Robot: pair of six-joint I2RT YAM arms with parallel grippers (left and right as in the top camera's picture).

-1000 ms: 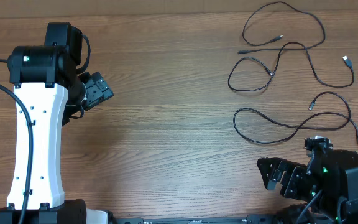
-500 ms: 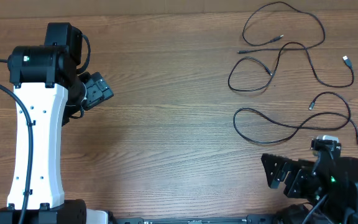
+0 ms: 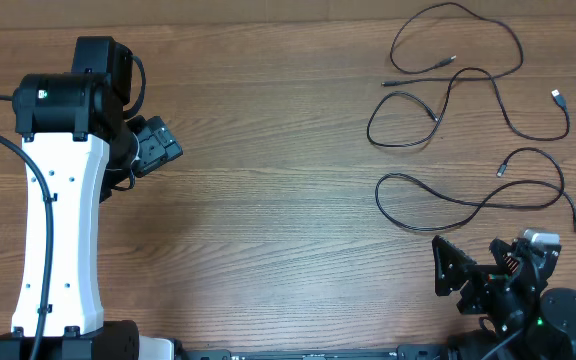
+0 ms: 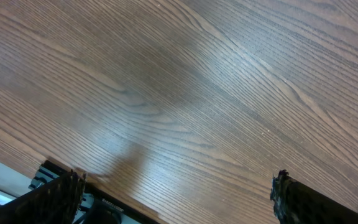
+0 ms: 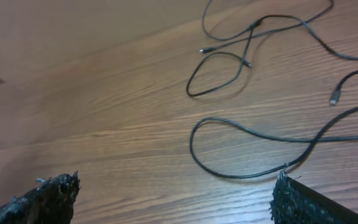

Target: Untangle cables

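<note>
Moving forward and slightly rightward, the right end effector (image 3: 438, 267) leaves cables (image 3: 377, 192) unmoved.

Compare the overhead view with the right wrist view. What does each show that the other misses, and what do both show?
Only the overhead view shows the left arm with its left hand, and the silvery plug at the far right. Only the right wrist view gives a close look at the rough dark fingertips of the right hand, which stand wide apart. Both show the wooden table, the nearest cable lying in a long loop, and the small loop beyond it.
</note>
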